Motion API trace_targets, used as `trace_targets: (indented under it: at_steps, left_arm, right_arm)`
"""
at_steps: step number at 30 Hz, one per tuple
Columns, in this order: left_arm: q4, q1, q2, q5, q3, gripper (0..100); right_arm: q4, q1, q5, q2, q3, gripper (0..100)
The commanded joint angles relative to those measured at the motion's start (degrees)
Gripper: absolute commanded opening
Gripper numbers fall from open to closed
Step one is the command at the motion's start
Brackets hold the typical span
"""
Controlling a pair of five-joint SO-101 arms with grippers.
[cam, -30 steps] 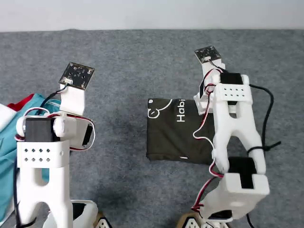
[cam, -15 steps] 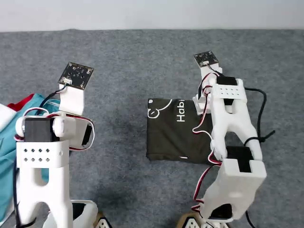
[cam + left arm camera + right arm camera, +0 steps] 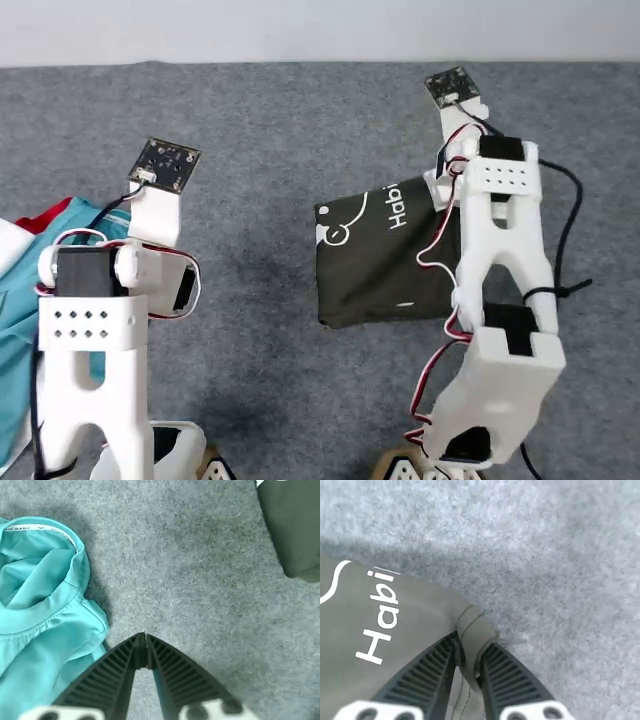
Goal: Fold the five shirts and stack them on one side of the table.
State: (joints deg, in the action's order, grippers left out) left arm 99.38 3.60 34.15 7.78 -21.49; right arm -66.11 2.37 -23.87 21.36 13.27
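— Dark shirt [image 3: 385,265]: where does it lie?
— Folded on the grey desk [image 3: 260,130], in front of my right arm and a little askew to the desk's edges. My right tool [image 3: 468,652] is pinching a doubled-over bit of hem at its far corner, and the cloth bulges up between the two fingers.
— Can you see all of it?
— No. From above, my right arm covers its right side, so I can't make out that edge. White lettering and a curved white line show on the bare part.
— And the other shirts?
— A teal shirt [image 3: 40,610] lies crumpled at the left side of the desk, collar open. It is cut off at the frame and partly under my left arm. A strip of red cloth [image 3: 50,215] peeks out behind it, and a white cloth [image 3: 8,240] lies at the very edge. I can't tell whether those are separate shirts.
— Your left tool?
— My left tool [image 3: 145,642] is pressed together at the tips with nothing between them. It is over bare desk just beside the teal shirt, well apart from the dark one. It doesn't touch the desk.
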Motion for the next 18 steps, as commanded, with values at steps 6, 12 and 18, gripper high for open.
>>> trace_targets:
  at_steps: [6,12,18]
  left_arm:
    - [0.2,0.3,1.1,1.7,0.0,0]
    - [0.2,0.3,1.1,1.7,0.0,0]
    - [0.2,0.3,1.1,1.7,0.0,0]
  right_arm:
    - [-1.5,0.5,-0.7,5.7,7.7,6.1]
    - [-10.7,-0.4,-0.4,3.8,15.4,24.3]
    - [-20.1,-3.6,-0.4,0.8,17.8,10.0]
